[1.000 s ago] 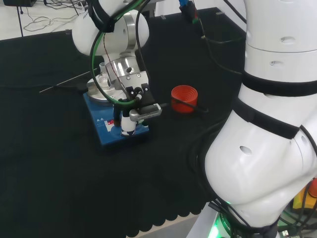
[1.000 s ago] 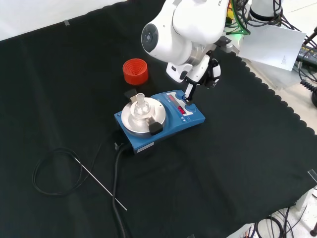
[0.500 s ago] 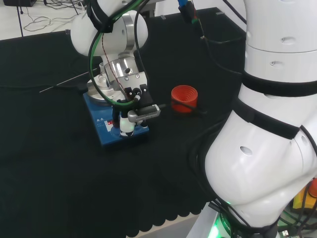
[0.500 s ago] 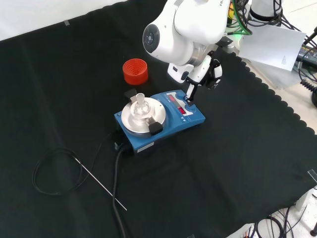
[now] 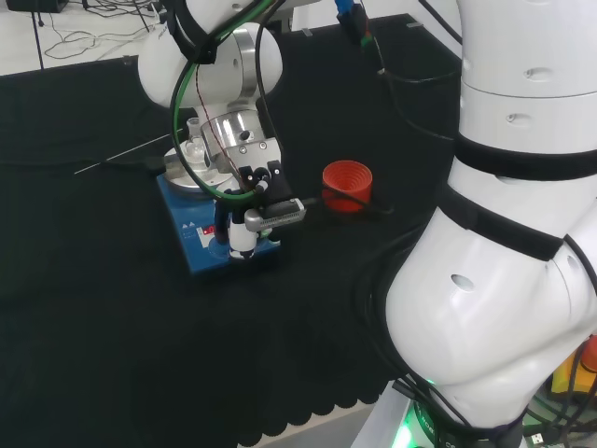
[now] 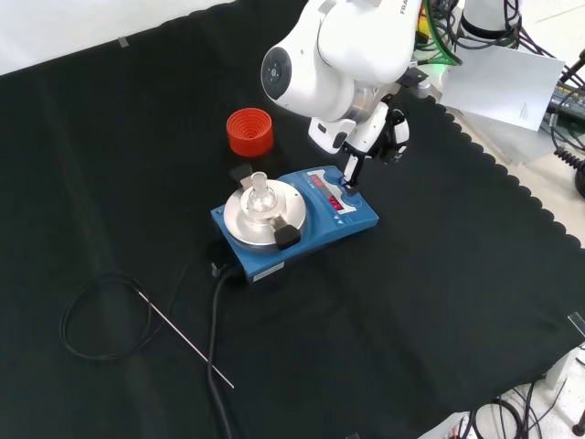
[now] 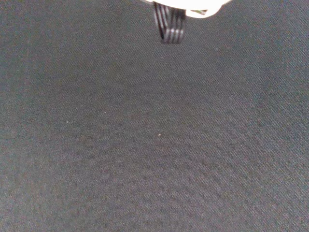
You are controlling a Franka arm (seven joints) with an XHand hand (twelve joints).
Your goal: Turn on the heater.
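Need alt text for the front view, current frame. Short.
The hand reaches down from the white arm, one finger on the control panel of a blue heater on black cloth. A small clear glass vessel stands on the heater's round metal plate. A red ribbed ring sits behind it, and a black cable trails toward the viewer.

The wrist view shows the black cloth (image 7: 154, 145) that covers the tabletop, with a fine, even weave and a few tiny pale specks on it. At one edge of the picture a short, dark, ribbed part (image 7: 169, 24) hangs in front of the cloth, marked with parallel lengthwise grooves. It joins a blurred white part of the hand (image 7: 186, 6) at the same edge. Whether the ribbed part touches the cloth cannot be told.
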